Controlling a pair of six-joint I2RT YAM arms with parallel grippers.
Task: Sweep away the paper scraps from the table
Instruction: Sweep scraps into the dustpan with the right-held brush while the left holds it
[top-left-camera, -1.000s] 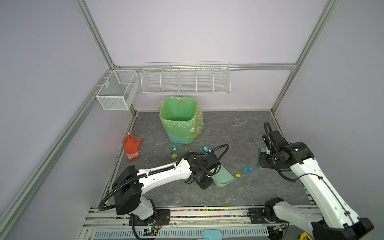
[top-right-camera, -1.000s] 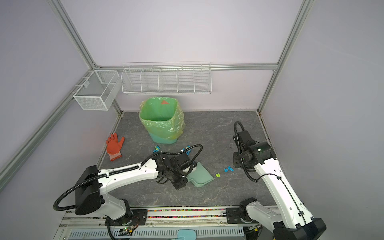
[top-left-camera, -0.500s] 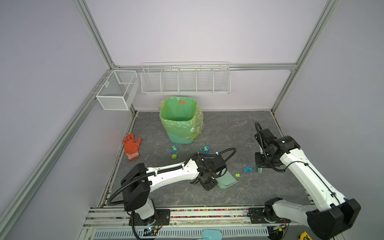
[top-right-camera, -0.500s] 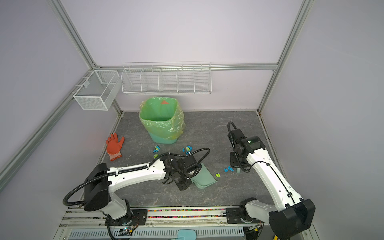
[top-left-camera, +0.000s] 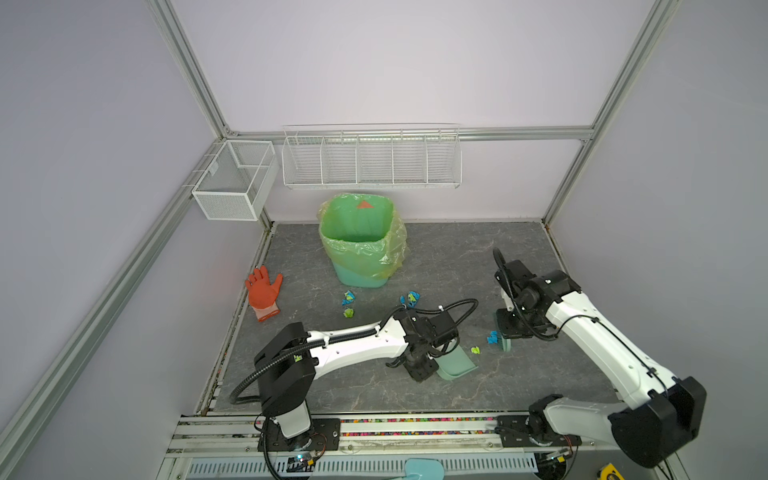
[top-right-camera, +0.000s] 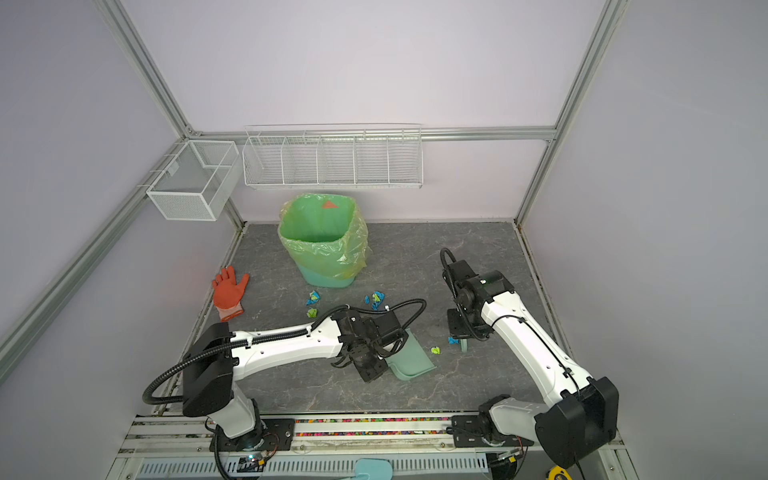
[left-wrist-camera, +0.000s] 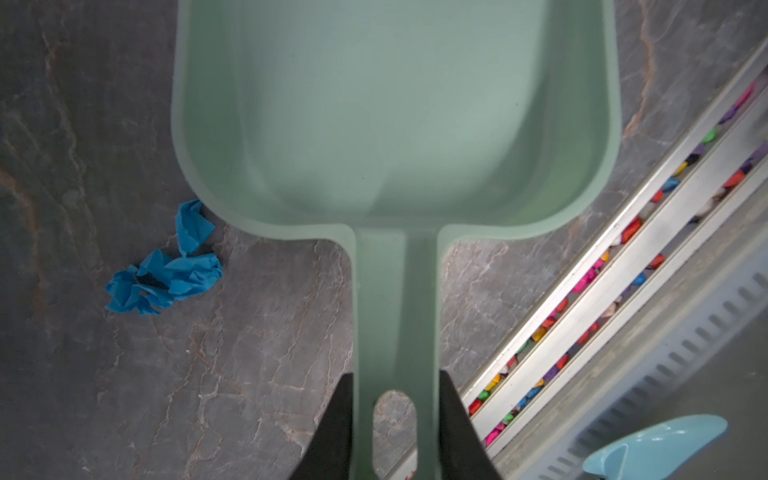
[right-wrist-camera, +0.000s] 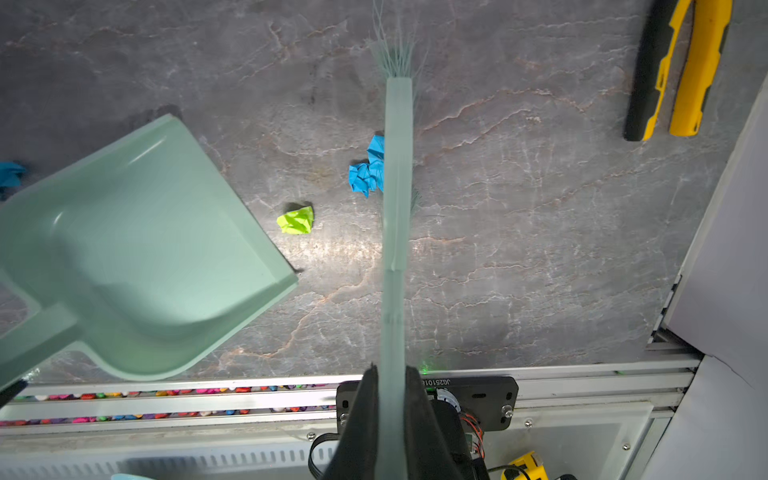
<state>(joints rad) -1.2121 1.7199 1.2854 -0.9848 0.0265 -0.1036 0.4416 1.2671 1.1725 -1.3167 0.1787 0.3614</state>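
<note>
Right now my left fingers (left-wrist-camera: 345, 403) are pinched onto the end of the dustpan (left-wrist-camera: 395, 104) handle. One presses each flank, with only the handle's width between them. My right fingers (right-wrist-camera: 365, 403) are clamped tight on the thin spine of the matching mint-green brush (right-wrist-camera: 397, 166).

I take the back wall as twelve o'clock in both top views. The dustpan sits near the middle of the table (top-left-camera: 457, 257), toward its six o'clock edge, with its open lip facing three o'clock. Whether the lip touches the table I cannot tell. The brush stands near it at three o'clock.

A lime-green wad (right-wrist-camera: 296, 220) lies between the lip and the brush, apart from both. A blue wad (right-wrist-camera: 368, 170) touches the brush on its nine o'clock side. My left wrist view shows another blue wad (left-wrist-camera: 166, 274) just beside the pan's rear corner.

Further paper scraps (top-left-camera: 348, 312), three of them, lie at ten to eleven o'clock of the pan. They are near the foot of the bin (top-left-camera: 357, 241), at its five to six o'clock. The bin is lined with a green bag and stands upright toward twelve o'clock. An orange-red glove (top-left-camera: 263, 293) lies flat at the table's nine o'clock edge, well apart from the scraps.
</note>
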